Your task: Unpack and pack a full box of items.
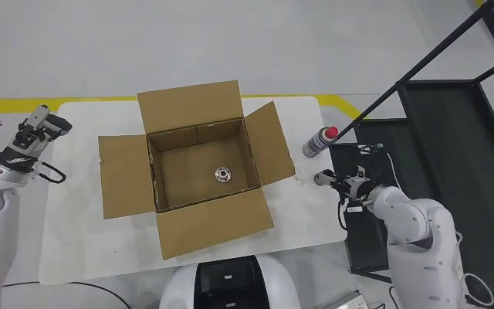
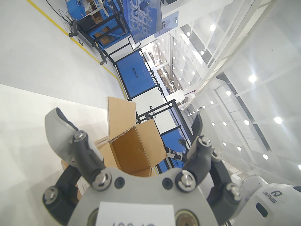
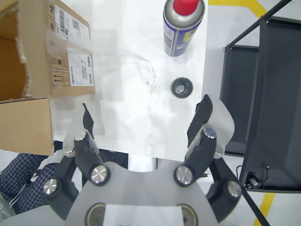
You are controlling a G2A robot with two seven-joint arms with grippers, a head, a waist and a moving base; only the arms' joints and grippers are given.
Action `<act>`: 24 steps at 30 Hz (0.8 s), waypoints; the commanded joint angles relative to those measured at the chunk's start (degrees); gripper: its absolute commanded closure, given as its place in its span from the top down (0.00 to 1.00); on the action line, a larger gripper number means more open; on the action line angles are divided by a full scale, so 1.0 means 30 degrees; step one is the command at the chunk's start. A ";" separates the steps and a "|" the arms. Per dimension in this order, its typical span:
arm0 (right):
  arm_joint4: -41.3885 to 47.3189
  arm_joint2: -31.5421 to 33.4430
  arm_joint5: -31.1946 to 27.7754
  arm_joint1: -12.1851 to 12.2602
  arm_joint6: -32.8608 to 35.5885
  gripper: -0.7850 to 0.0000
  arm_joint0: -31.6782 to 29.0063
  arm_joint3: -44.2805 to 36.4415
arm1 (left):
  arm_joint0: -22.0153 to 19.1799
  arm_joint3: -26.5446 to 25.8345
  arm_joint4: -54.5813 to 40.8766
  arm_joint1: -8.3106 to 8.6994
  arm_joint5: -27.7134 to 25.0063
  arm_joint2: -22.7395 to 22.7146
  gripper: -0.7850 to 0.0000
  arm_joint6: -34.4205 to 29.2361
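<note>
Box (image 1: 123, 176): upright in the middle of the table (image 1: 77, 232), with all four flaps folded outward.
Inside: one small round metal part (image 1: 222, 174) lies on the box floor; it is the only item I can make out in there.
Already out: a spray can (image 1: 319, 142) with a red cap stands on the table near its right edge. A small dark cylinder (image 3: 181, 88) stands near the can, and a scrap of clear plastic (image 3: 149, 76) lies between the cylinder and the box.
Right gripper (image 3: 145, 111): fingers spread and holding nothing, over the table's right edge close to the cylinder.
Left gripper (image 2: 128, 123): spread wide and holding nothing, off the table's left side, well apart from the box.
Progress: unpacking looks finished, with the metal part already put back in. Packing everything back in appears to have begun.
</note>
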 commanded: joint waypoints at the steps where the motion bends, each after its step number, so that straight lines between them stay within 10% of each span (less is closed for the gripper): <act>1: -0.0627 -0.0301 -0.0062 0.0056 -0.0256 1.00 0.0245 0.0794 | 0.0000 0.0000 0.0000 0.0000 0.0000 0.0000 1.00 0.0000; 24: -0.2757 -0.2472 -0.0594 0.0493 -0.4398 1.00 0.4538 1.0521 | 0.0000 0.0000 0.0000 0.0000 0.0000 0.0000 1.00 0.0000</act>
